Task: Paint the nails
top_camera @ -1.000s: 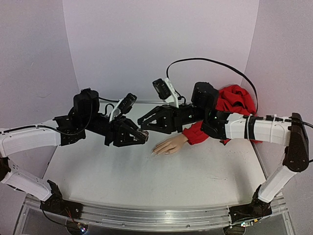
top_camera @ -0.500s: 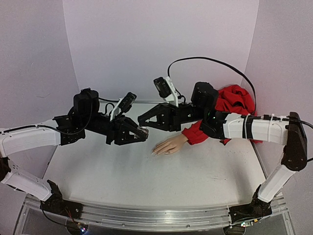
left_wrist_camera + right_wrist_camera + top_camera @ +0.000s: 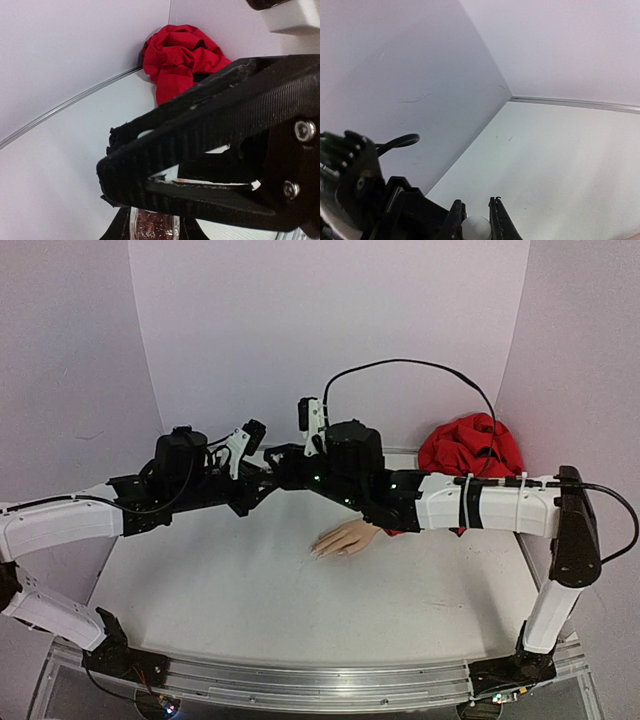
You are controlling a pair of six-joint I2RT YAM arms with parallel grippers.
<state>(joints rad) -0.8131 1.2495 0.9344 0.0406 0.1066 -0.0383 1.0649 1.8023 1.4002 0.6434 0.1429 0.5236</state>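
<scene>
The pale mannequin hand lies palm down mid-table, its red sleeve trailing to the back right. The nails at its fingertips are too small to make out. My left gripper is raised behind and left of the hand, shut on a small bottle of red glitter polish. My right gripper meets it from the right. In the right wrist view the right gripper is shut on the bottle's round white cap. Its black fingers fill the left wrist view.
White walls enclose the table on the left, back and right, with a corner seam behind the grippers. A black cable arcs above the right arm. The bunched red fabric sits against the back wall.
My right arm has swung left over the bottle and its jaws have closed on the white cap. The left gripper has pulled back and up a little with the bottle.
</scene>
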